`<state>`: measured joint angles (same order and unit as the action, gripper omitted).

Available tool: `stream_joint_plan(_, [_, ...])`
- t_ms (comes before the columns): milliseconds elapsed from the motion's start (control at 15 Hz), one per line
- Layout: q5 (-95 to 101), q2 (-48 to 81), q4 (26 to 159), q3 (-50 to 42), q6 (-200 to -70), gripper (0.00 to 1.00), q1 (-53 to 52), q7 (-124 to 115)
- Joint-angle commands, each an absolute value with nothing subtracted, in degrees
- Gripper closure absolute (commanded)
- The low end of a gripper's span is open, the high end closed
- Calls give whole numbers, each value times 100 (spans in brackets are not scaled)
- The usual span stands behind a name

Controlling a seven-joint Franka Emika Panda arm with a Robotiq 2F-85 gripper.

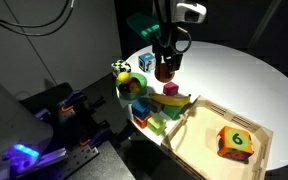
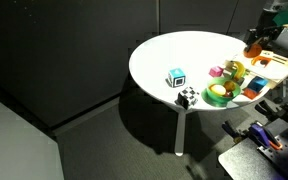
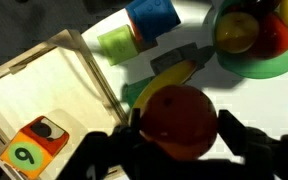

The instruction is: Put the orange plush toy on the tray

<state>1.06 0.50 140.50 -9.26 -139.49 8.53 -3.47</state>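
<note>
Wrist view, left: your tray (image 3: 44, 90) is shallow light wood with a low raised rim, and an orange-red cube (image 3: 32, 150) marked with a 6 on a green disc lies in it. Centre: your gripper (image 3: 180, 128) has its dark fingers (image 3: 236, 132) clamped on the round, plain orange toy (image 3: 176, 108), held outside the tray, just right of its rim. Right: a round green bowl (image 3: 259, 64) holds yellow and red fruits.

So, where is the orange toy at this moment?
In the wrist view the orange toy is clamped in the gripper, close to the green bowl and outside the wooden tray.
</note>
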Motion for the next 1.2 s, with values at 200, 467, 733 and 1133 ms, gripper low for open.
stream_joint_plan(200, [104,169,13753,-1256,-13761,48,1215,-428])
stream_joint_plan(467, [142,339,13676,-1413,-13939,48,1360,-432])
stream_joint_plan(733, [285,544,13627,-1511,-14263,48,1412,-508])
stream_joint_plan(1133, [564,930,13586,-1647,-14997,48,1382,-654])
